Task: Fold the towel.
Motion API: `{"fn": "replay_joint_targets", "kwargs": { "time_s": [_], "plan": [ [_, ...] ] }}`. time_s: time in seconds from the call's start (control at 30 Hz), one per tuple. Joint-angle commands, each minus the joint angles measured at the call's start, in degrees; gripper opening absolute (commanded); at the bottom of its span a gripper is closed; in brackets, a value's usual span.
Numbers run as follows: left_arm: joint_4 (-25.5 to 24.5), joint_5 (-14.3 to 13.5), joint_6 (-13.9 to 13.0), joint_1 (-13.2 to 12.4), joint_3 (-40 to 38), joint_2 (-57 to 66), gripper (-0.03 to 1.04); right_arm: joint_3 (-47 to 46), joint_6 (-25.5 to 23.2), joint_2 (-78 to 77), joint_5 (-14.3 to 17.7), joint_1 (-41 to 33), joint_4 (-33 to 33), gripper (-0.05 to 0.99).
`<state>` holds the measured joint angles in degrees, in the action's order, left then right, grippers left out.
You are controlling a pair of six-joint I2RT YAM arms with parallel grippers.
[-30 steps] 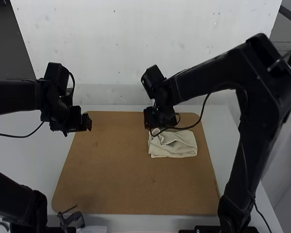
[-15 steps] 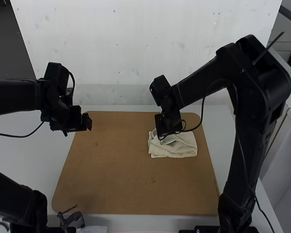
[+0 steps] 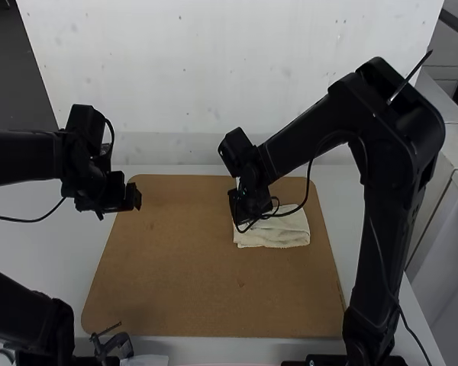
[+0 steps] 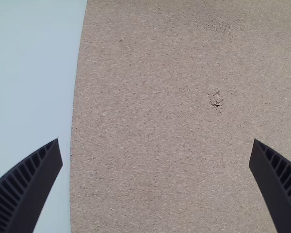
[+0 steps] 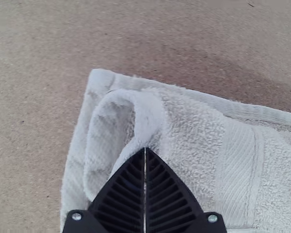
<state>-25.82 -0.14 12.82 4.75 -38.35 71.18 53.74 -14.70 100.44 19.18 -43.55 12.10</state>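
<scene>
The white towel (image 3: 286, 231) lies on your brown board (image 3: 183, 290), in its far right part, nearer the right edge than the left and well back from the near edge. You can see it folded into a compact, layered pad, with a rim of the under layer showing past the upper one along two sides. Close to one corner of the pad, your right wrist view shows the upper layer curling into a raised, rounded loop, and beside it runs a flat woven band (image 5: 240, 170) across the looped pile. Your right gripper (image 3: 240, 221) is over the left end of the towel, its black ribbed fingers (image 5: 123, 194) closed together, tips at the edge of that loop; you cannot tell whether any cloth is caught between them. Your left gripper (image 3: 137, 198) is well apart from the towel, above the board near its far left corner. In its wrist view the fingers (image 4: 26, 187) stand wide open with nothing between them, over the board's left edge, and the pale table (image 3: 42, 252) shows beyond that edge.
</scene>
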Motion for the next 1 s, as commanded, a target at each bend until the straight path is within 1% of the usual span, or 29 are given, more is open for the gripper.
{"fn": "replay_joint_targets", "kwargs": {
  "time_s": [0.0,0.17,0.4,0.53,0.7,0.73,0.83,0.87,0.9,0.93,0.97],
  "plan": [
    [0.5,0.7,-0.9,-0.7,0.0,-1.6,1.0,1.5,-1.5,0.9,0.1,-3.1,-0.1,0.02],
    [1.3,0.8,-0.9,-0.8,0.1,-1.3,1.0,1.7,-1.8,1.4,-0.1,-5.2,-0.1,0.02],
    [1.9,0.8,-0.9,-0.6,0.3,-0.6,1.0,1.9,-1.9,1.2,-0.5,-4.7,0.1,0.02],
    [1.9,0.8,-0.9,-0.6,0.3,-0.8,1.0,1.9,-1.6,-1.3,-0.4,-3.3,0.4,0.02],
    [2.0,0.8,-0.9,-0.6,0.3,-1.5,1.0,2.1,0.3,-8.4,0.1,0.7,0.4,0.03],
    [2.0,0.9,-0.9,-0.6,0.2,-1.6,1.0,2.2,0.8,-9.9,0.2,2.0,0.4,0.12],
    [2.0,1.5,-1.0,-0.4,-0.1,-2.1,1.0,2.3,2.6,-13.3,0.0,6.2,0.5,0.64],
    [2.0,1.7,-0.9,-0.4,-0.2,-2.3,1.0,2.1,3.3,-14.2,-0.1,7.5,0.5,0.78],
    [2.0,1.7,-0.9,-0.4,-0.4,-2.4,1.0,1.8,3.6,-15.0,-0.2,9.3,0.5,0.88],
    [2.1,1.7,-0.9,-0.3,-0.4,-2.6,1.0,1.3,4.5,-15.8,-0.2,11.0,0.2,0.91],
    [2.2,1.7,-0.9,-0.2,-0.4,-2.9,1.0,0.6,5.2,-16.8,-0.2,13.1,-0.6,0.91]
  ]
}}
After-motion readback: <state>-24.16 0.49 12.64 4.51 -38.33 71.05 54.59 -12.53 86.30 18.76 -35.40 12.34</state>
